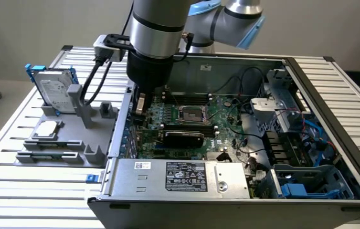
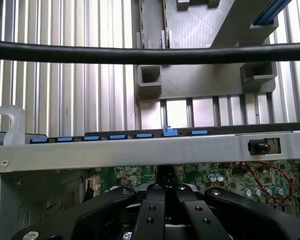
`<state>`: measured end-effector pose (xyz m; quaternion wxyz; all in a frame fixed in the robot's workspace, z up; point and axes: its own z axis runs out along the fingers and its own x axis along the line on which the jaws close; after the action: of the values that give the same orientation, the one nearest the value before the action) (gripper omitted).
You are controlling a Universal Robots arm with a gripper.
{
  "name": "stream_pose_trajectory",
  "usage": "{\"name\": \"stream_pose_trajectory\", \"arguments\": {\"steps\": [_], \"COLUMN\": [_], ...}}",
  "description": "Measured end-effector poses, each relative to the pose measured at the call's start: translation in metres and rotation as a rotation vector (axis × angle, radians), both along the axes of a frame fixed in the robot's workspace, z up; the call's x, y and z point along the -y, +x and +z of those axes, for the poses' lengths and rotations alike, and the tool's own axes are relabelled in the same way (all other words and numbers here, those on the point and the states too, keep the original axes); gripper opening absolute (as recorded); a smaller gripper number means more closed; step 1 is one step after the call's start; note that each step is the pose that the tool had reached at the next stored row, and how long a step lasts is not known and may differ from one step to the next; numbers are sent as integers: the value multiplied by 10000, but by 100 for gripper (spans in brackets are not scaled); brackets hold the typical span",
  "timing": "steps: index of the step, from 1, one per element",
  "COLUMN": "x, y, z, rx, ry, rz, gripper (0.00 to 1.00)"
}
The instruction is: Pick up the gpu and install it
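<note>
From the exterior view's left: one silver hard drive [image 1: 56, 93] in a blue frame stood on one grey plastic holder [image 1: 62, 143] atop a ribbed metal table [image 1: 14, 191]. One open computer case [image 1: 231, 143] held one gpu [image 1: 183, 138], black-shrouded, lying on the green motherboard [image 1: 221, 114]. The gripper [image 2: 165, 200] hung above, fingers closed together, holding nothing.

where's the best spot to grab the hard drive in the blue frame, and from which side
Probably its free upper edge, coming straight down from above, pinching across the thin width. The hard drive stands upright in its blue frame with its lower end in the grey stand, so the top is exposed.
</note>
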<state>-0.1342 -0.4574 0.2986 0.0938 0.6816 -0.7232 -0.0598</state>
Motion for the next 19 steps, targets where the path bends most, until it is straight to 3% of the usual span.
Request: {"name": "stream_pose_trajectory", "arguments": {"steps": [19], "x": [-38], "y": [19], "z": [-3], "rx": [-1], "ry": [-8], "rz": [-635], "gripper": [11]}}
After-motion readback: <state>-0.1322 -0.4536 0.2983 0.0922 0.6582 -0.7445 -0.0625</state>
